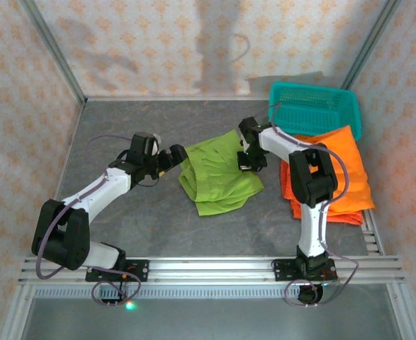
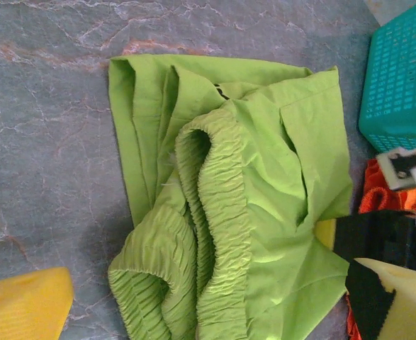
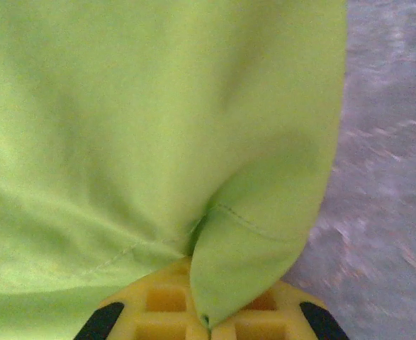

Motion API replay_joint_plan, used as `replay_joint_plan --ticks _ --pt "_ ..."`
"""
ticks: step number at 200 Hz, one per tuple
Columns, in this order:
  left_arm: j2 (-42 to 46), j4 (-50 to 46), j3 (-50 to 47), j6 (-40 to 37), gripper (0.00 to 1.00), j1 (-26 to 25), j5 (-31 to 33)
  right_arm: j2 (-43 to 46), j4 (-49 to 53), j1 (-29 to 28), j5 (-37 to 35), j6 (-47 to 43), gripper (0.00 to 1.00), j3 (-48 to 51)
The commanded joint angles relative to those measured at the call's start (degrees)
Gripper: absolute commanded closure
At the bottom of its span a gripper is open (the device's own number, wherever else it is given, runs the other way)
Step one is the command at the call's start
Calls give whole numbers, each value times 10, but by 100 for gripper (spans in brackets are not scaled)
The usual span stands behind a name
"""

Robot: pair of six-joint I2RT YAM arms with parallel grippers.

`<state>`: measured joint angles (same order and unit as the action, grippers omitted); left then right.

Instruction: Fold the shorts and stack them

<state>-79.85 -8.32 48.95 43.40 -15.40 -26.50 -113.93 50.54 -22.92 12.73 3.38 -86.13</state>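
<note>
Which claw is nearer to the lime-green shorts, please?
Right: the right claw is shut on the right edge of the lime-green shorts. The left claw is open by their left edge, not gripping.

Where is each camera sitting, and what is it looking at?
Top external: high up behind, looking down at the grey table; left arm, right arm show.
Left wrist: on the left arm, facing down at the lime-green cloth shorts; yellow fingertips of the open left pincer show.
Right wrist: on the right arm, close against the shorts; right pincer shut on a fold.
Shared: all three see the green shorts.
</note>
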Motion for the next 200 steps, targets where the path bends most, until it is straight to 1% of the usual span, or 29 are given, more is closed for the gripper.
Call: replay_joint_plan --ticks 1,21,56,90,109,128,141,200 --pt "15 -2 -7 -11 0 -2 16 96 69 1 -125 19 100 -12" --pt "12 2 -5 -10 0 -2 14 156 114 3 -181 31 100 -27" --pt "6 6 -3 -8 0 -2 8 221 200 36 -249 44 100 -69" --pt "7 7 -2 -9 0 -3 7 248 240 55 -320 28 100 -92" --pt "6 8 -4 -9 0 -2 8 252 249 62 -363 14 100 -101" --pt "6 10 -6 -9 0 -2 8 253 250 72 -393 -1 100 -106" --pt "6 11 -6 -10 0 -2 8 252 250 77 -404 -7 100 -114" --pt "6 6 0 -12 0 -2 13 252 250 83 -406 -15 100 -194"
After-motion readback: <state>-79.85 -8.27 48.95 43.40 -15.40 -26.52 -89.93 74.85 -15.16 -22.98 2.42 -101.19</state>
